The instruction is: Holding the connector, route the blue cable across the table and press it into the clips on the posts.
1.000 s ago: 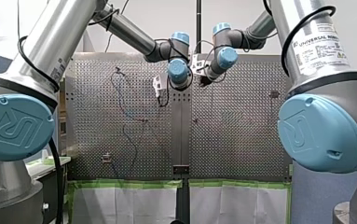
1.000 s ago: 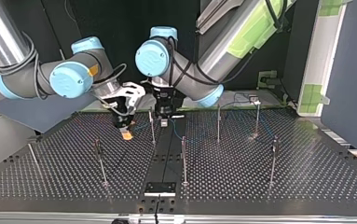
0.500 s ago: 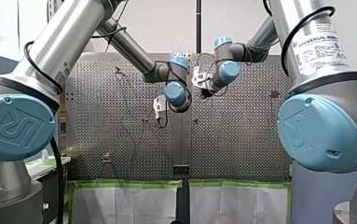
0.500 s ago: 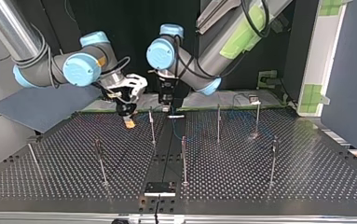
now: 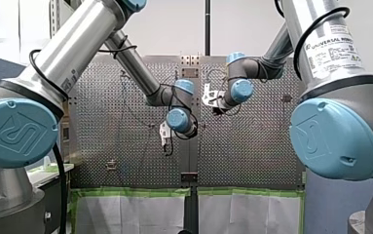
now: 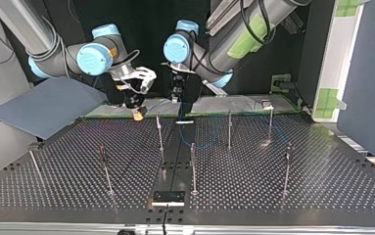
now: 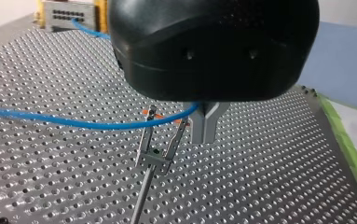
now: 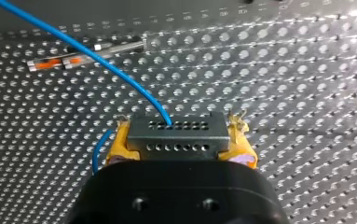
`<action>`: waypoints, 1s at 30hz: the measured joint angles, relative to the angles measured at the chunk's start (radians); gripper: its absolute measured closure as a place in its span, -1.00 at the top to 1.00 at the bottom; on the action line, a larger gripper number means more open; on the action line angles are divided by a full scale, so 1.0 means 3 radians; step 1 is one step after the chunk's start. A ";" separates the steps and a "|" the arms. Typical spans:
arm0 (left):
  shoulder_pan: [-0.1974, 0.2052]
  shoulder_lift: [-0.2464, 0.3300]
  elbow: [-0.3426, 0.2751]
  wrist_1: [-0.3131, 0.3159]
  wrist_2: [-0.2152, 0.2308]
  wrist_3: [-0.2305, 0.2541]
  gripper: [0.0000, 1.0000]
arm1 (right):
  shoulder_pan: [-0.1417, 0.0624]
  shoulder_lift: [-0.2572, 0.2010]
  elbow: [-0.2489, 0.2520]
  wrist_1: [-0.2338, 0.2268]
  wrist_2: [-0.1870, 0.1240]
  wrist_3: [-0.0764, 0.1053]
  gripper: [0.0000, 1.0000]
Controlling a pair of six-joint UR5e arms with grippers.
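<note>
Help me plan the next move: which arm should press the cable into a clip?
Left: my left gripper holds the blue cable beside the clip on a post; my right gripper clamps the connector.

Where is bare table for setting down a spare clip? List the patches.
In the top view: the table's near right corner, outside the rightmost post; the near left stretch between the leftmost post and the next post. Crowded: far middle, where my left gripper, my right gripper and the blue cable meet.
</note>
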State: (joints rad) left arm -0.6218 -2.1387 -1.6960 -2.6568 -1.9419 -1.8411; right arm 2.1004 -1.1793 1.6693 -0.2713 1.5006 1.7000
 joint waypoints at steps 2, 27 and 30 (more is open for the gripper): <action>0.0007 -0.0006 0.0008 0.0064 0.0026 -0.0024 -0.97 | 0.0000 0.0003 0.0070 -0.0030 0.0000 -0.0001 -1.00; 0.0203 -0.0014 0.0154 0.0184 0.0127 -0.0109 -0.97 | -0.0276 0.0214 0.0147 -0.0073 -0.0334 0.0010 -1.00; 0.0205 -0.0017 0.0155 0.0184 0.0189 -0.0107 -0.97 | -0.0322 0.0217 0.0142 -0.0076 -0.0380 0.0010 -1.00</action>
State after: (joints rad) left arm -0.5604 -2.1440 -1.6494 -2.6016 -1.8852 -1.8732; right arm 2.0037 -1.1141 1.7118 -0.2942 1.3864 1.7030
